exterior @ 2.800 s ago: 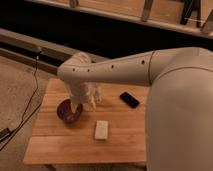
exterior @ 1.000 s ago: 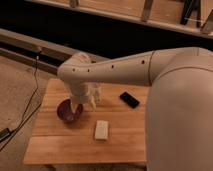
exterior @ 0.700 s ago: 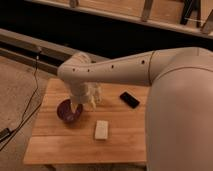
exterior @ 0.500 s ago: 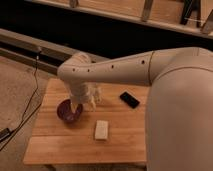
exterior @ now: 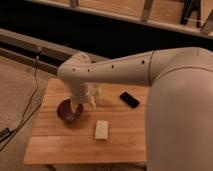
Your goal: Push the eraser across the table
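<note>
None of the things on the table (exterior: 125, 145) is found displaced against the preceding seconds. The arm (exterior: 115, 72) is held as it was, and the gripper (exterior: 91, 97) is kept well above the table at left of centre, just right of the dark red bowl (exterior: 69, 111). The gripper is part open. The eraser (exterior: 129, 99) is seen right of centre, apart from the gripper, with a pale cream block (exterior: 101, 129) below. The push is judged not yet begun.

Table (exterior: 127, 142) count: 1 black eraser (exterior: 129, 99), 1 cream block (exterior: 101, 129), 1 dark bowl (exterior: 69, 111), 1 gripper (exterior: 93, 102) just beside bowl.
</note>
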